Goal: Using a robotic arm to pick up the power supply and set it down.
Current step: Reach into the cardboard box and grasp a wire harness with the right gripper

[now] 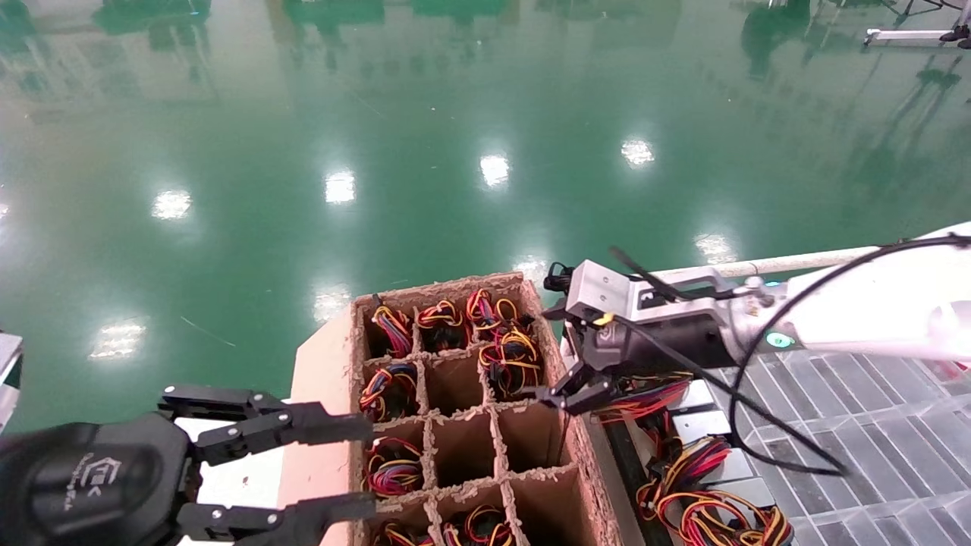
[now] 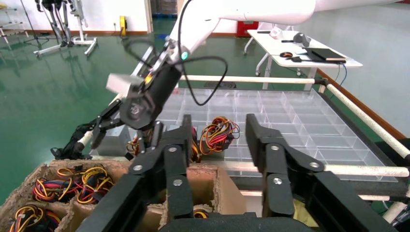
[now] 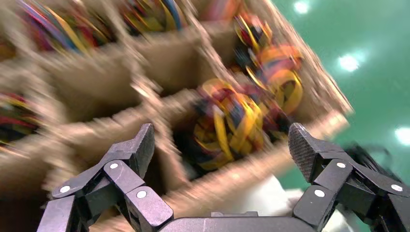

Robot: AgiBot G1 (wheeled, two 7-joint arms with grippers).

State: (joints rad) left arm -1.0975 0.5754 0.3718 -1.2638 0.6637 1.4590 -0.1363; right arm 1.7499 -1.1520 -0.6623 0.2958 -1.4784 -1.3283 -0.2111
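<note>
Over the right rim of the brown cardboard divider box (image 1: 447, 425), the white-tubed right arm's black two-finger gripper (image 1: 570, 394) hangs wide open and empty, the nearest silver-grey power supplies (image 1: 702, 425) with coloured wires just beside it, toward the clear tray, far from the parked left gripper (image 1: 318, 470).

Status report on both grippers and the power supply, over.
Right gripper open, empty, at the divided carton's right edge. Left gripper open, parked beside carton. Power supplies lie right of carton, none grasped. Nothing blocking.

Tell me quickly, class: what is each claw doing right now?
Left claw: open, holding nothing, beside the cardboard box.
Right claw: open, holding nothing, over the box's right edge.
</note>
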